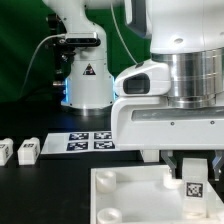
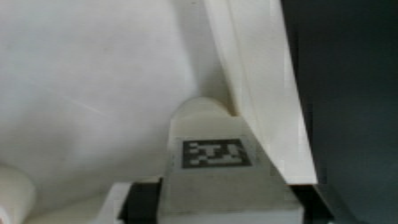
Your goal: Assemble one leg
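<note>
— Black counter [image 1: 50, 185], green curtain [image 1: 20, 40] behind. Where is the leg [image 1: 190, 188]?
— Pinched in the hand [image 1: 191, 174], fingers closed on its sides, tag showing. Directly beneath the hand lies the white tabletop [image 1: 125, 195].
— What might go wrong?
— Probably misalignment: lowered off the corner socket, the leg could tilt or jam. The socket itself is hidden.

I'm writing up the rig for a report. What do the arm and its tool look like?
The arm is white with rounded shells and a silver ring at the wrist. Its base bears a black triangle sticker. The tool has a boxy white body and dark fingers.
</note>
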Robot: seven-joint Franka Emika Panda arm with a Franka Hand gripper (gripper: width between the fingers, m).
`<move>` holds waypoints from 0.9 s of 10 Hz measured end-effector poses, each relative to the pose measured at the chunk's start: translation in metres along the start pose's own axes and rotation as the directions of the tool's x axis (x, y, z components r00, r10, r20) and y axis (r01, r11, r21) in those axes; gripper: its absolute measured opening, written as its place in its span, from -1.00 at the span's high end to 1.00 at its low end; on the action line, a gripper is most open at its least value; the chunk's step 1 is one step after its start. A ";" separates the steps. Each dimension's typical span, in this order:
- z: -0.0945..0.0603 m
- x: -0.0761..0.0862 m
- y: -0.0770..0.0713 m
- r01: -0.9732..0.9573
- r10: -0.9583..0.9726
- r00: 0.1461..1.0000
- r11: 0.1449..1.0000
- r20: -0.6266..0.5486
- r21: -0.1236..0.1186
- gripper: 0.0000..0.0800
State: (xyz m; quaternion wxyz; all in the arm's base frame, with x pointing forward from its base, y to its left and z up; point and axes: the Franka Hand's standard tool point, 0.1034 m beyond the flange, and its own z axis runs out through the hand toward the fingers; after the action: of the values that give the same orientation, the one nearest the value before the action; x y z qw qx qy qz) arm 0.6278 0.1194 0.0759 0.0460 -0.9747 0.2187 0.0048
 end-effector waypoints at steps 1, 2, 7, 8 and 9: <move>-0.001 0.000 -0.001 -0.173 0.173 0.985 0.985 0.001 0.002 0.27; -0.002 0.001 -0.002 -0.368 0.368 0.930 0.930 -0.001 0.004 0.27; 0.002 0.001 0.000 -0.901 0.898 0.433 0.428 0.083 0.068 0.27; 0.002 0.001 -0.001 -0.903 0.900 0.428 0.424 0.083 0.068 0.27; 0.002 0.001 -0.001 -0.898 0.895 0.439 0.434 0.082 0.069 0.27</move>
State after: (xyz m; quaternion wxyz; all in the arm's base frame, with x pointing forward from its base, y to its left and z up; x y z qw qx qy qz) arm 0.6290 0.1199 0.0736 0.0897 -0.7071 0.7006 0.0335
